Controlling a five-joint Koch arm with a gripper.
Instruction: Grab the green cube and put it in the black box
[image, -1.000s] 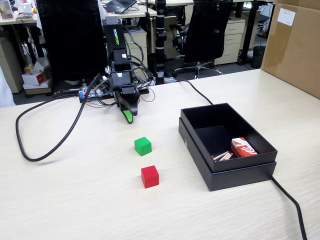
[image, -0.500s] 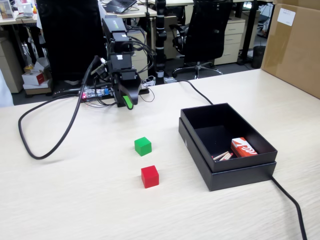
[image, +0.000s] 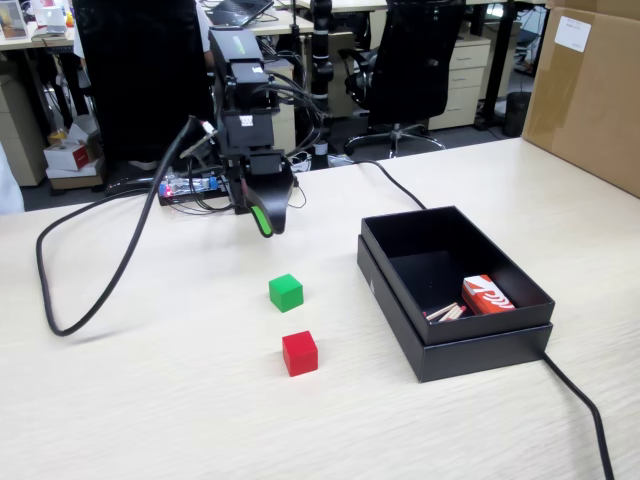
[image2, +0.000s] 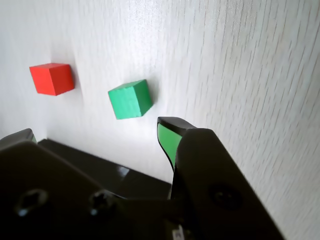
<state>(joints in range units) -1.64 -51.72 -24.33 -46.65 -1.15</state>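
Wrist view shows one green-lined fingertip of the gripper (image2: 165, 131) at lower centre and only a dark edge of the other jaw at far left; they seem spread apart with bare table between, though neither view gives a clean look at both tips, so I cannot tell for certain. Compared with a second ago, the gripper (image: 264, 222) has lifted off its low, folded pose near the base and swung forward, its green tip now hanging in the air in the upper middle of the fixed view, nearer the cubes but well short of them. That reads as the start of the reach: nothing is grasped yet. The green cube (image: 286, 292) sits on the table at centre frame, untouched, and in the wrist view the green cube (image2: 130, 99) lies just above the fingertip. The red cube (image: 300, 353) lies just below it in the fixed view, close but apart, so a descent overshooting the target could nudge it. The black box (image: 455, 347) stands at right, well apart, already holding a red-and-white carton (image: 487, 295) and some small sticks in its near corner. A thick black cable (image: 120, 270) loops across the left of the table, clear of the path from cube to box.
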